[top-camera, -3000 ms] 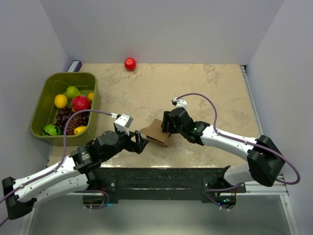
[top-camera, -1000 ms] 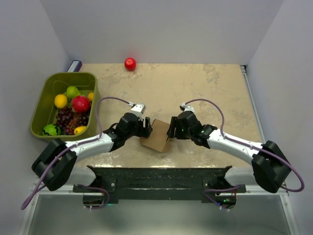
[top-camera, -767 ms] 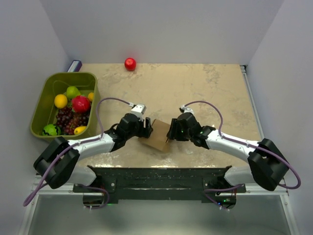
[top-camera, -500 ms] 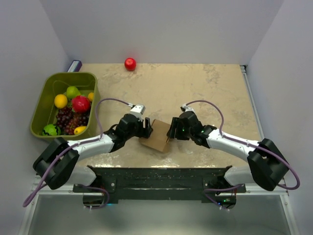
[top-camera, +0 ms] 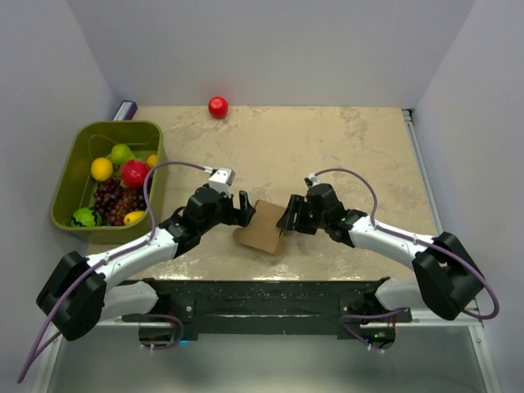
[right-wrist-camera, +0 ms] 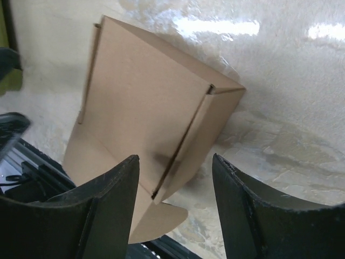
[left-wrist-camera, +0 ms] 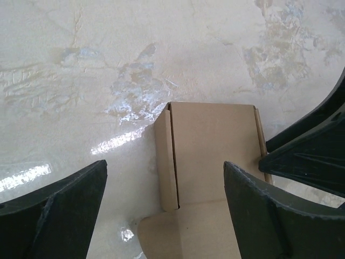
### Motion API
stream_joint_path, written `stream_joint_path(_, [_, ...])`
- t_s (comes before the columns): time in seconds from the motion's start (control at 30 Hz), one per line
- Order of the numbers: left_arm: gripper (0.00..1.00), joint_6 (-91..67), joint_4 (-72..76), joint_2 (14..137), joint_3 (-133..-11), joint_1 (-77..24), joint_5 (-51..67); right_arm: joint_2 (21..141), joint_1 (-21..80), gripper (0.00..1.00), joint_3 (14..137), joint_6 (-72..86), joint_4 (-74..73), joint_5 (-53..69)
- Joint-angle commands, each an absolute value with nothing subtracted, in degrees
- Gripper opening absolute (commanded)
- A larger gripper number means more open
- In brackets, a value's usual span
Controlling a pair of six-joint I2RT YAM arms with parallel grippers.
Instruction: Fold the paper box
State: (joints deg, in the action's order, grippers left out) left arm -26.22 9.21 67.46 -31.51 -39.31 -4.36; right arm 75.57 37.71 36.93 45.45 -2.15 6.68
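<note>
The paper box (top-camera: 262, 228) is a small brown cardboard box lying on the beige table near the front edge, partly folded, with a rounded flap sticking out flat at its near side. My left gripper (top-camera: 244, 206) is at its left, open wide; in the left wrist view the box (left-wrist-camera: 215, 145) lies ahead between the spread fingers (left-wrist-camera: 164, 213) without touching them. My right gripper (top-camera: 288, 217) is at the box's right side. In the right wrist view its jaws (right-wrist-camera: 175, 210) stand apart around the box's (right-wrist-camera: 145, 97) near corner and slit edge, with a gap on the right.
A green bin (top-camera: 75, 151) holding fruit stands at the left. A red ball (top-camera: 218, 107) rests at the back of the table. The black rail of the table's front edge (top-camera: 262, 288) runs just below the box.
My left gripper has opened wider and drawn back a little to the left of the box. The right gripper and the box have hardly moved.
</note>
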Motion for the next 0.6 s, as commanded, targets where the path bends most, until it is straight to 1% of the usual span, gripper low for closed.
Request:
stream_joint_path(0.0, [0.94,-26.89,7.47,65.3,-33.05,-37.88,-3.34,76.99,36.74,0.57,35.25,46.76,1.75,10.37])
stream_joint_path(0.07, [0.95,-27.33,7.3,64.87,-32.96,-37.18,-2.21,77.78,35.87,0.55,34.2,47.19,3.33,11.51])
stream_joint_path(0.13, [0.95,-27.77,7.29,64.78,-32.78,-36.74,-1.32,78.57,35.25,0.48,33.58,47.55,5.09,13.26])
stream_joint_path(0.17, [0.95,-28.03,7.21,64.34,-32.61,-36.48,-0.8,79.18,34.9,0.4,33.4,47.64,5.36,13.62])
stream_joint_path(0.23, [0.96,-28.56,7.12,63.99,-32.34,-36.21,-0.44,79.71,34.63,0.32,33.22,47.46,5.62,13.97])
stream_joint_path(0.27, [0.96,-28.65,7.03,63.55,-32.26,-35.95,-0.35,79.72,34.28,0.26,32.87,47.46,5.89,14.24])
stream_joint_path(0.33, [0.96,-29.44,6.94,63.11,-31.82,-35.6,-0.35,79.63,33.93,0.22,32.35,47.37,6.5,14.5])
stream_joint_path(0.47, [0.96,-30.58,7.38,62.23,-30.77,-34.98,1.66,79.98,32.17,0.08,31.12,47.2,7.99,16.87])
stream_joint_path(0.57, [0.97,-31.9,7.99,61.96,-28.84,-34.54,2.28,80.68,30.94,0.01,30.24,46.94,8.87,17.66])
